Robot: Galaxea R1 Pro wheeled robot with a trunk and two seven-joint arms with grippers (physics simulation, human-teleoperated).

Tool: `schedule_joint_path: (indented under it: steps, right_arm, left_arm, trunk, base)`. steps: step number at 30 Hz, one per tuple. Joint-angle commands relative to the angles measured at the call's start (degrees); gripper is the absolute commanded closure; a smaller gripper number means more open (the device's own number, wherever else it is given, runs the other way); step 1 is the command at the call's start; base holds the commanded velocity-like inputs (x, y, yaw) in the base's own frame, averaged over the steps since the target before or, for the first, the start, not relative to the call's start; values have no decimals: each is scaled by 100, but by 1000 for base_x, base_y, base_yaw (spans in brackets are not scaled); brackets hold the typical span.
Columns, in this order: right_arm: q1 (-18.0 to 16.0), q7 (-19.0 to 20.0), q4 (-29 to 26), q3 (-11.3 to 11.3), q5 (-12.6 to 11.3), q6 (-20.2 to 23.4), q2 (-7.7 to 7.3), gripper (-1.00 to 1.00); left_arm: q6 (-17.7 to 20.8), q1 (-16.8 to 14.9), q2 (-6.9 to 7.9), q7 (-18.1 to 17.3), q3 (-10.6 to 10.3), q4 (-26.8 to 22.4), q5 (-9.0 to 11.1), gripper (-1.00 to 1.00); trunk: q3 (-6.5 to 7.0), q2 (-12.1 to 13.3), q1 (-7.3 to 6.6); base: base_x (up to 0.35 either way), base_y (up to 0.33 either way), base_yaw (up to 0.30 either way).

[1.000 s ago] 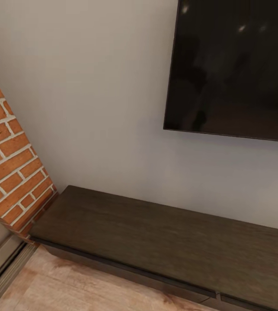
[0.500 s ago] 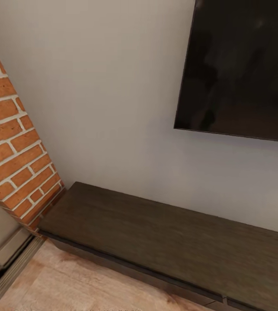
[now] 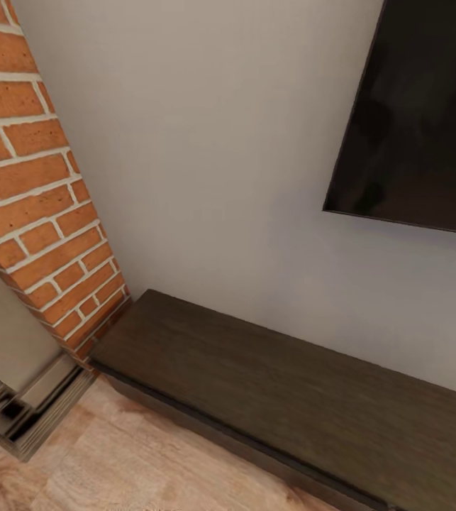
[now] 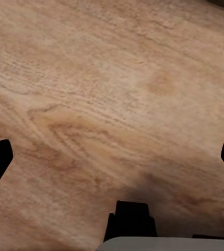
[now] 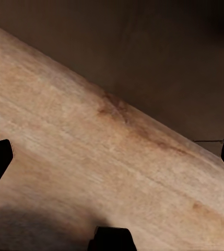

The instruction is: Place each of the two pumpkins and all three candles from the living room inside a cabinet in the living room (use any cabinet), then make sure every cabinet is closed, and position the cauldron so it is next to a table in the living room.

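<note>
Both grippers (image 4: pixel 112 151) (image 5: pixel 112 151) spread, cabinet (image 5: pixel 158 57) beyond right

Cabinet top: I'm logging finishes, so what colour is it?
Dark brown wood grain on the cabinet, clearest in the head view.

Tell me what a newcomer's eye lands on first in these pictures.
First the orange brick column at the head view's left, bright against the plain pale wall. Next the big black screen mounted on that wall at upper right, and below it the long, low, dark-brown cabinet running along the wall's foot, its top bare. Both wrist views look down on light wooden floor, with the fingertips of each gripper spread wide at the picture's edges.
</note>
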Motion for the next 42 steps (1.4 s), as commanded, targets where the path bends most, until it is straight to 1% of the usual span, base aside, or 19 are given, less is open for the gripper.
schedule_joint_path:
  steps: [1, 6, 14, 32, 42]
  right_arm:
    - [0, 0, 1, 1, 1, 0, 0, -100]
    - [0, 0, 2, 1, 1, 0, 0, -100]
    - [0, 0, 3, 1, 9, 0, 0, -100]
    - [0, 0, 11, 1, 9, 0, 0, -100]
    - [0, -8, 11, 1, 9, 0, -1, -100]
  left_arm:
    - [0, 0, 3, 0, 0, 0, 0, -100]
    - [1, 0, 32, -6, -4, 0, -2, -100]
    - [1, 0, 46, -8, -17, 0, -17, -100]
    - [1, 1, 46, -8, -17, 0, -17, -100]
    - [1, 5, 44, -8, -17, 0, -9, -100]
  trunk:
    - [-5, 0, 0]
    - [-28, 0, 0]
    - [-58, 0, 0]
    - [-106, 0, 0]
    - [-109, 0, 0]
  base:
    - [0, 0, 251]
    - [56, 0, 254]
    - [242, 0, 268]
    - [10, 0, 278]
    - [0, 0, 284]
